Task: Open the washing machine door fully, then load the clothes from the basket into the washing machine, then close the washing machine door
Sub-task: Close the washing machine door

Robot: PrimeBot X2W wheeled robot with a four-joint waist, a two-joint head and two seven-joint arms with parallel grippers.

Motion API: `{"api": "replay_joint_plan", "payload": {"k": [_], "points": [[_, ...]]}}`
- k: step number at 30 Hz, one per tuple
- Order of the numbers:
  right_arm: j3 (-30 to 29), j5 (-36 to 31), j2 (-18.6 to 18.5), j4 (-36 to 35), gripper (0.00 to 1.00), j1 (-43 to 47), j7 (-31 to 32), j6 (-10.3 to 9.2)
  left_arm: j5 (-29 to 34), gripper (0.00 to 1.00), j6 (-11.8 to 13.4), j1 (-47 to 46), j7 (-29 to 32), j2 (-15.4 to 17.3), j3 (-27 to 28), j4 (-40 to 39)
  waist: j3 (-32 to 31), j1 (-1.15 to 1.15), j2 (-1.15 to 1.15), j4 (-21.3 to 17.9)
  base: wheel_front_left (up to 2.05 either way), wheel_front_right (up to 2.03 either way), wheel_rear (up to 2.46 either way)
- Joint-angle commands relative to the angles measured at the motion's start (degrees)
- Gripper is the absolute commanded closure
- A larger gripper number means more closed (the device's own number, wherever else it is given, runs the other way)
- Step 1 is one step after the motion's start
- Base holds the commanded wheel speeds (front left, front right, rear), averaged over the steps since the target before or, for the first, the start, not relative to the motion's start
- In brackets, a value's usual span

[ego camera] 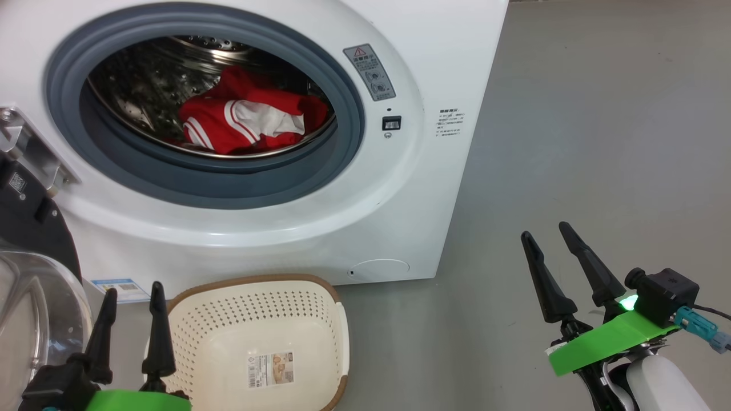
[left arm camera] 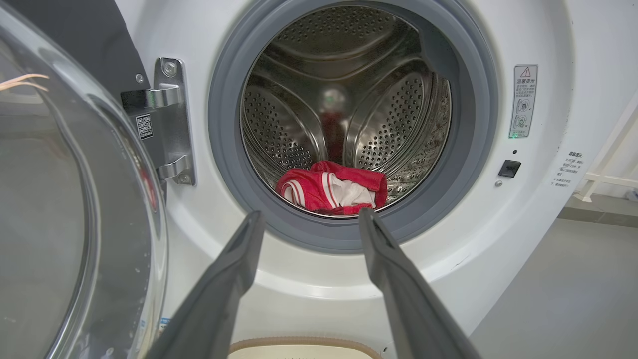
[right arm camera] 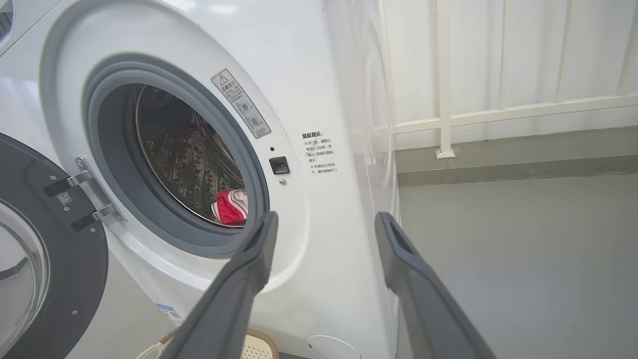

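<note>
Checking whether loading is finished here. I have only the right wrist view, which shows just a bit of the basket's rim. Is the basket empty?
Observer: Yes. The head view shows the basket with no clothes in it, just a paper label on its floor.
Operator: Do any clothes hang out of the opening?
Observer: No. The red clothes lie wholly inside the drum, low and near its front.
Operator: Is the left gripper holding anything?
Observer: No. The left gripper is open and empty, between the basket's left rim and the open door in the head view.
</note>
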Motion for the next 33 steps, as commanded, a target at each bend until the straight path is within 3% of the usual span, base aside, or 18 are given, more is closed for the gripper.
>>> {"api": "replay_joint_plan", "payload": {"k": [1, 33], "points": [[1.1, 0.28, -0.42, -1.29, 0.0, 0.54, -0.26, 0.09, 0.76, 0.0, -0.44, -1.37, -0.46, 0.55, 2.07, -1.15, -0.04, 0.0, 0.0, 0.01, 0.0, 0.0, 0.0], [1.12, -0.26, -0.63, -0.76, 0.0, 1.05, -0.26, 0.09, 0.88, 0.0, -1.25, -0.78, -0.46, 0.33, 2.54, -1.16, -0.75, 0.0, 0.0, -0.26, -0.04, 0.04, 0.0]]}}
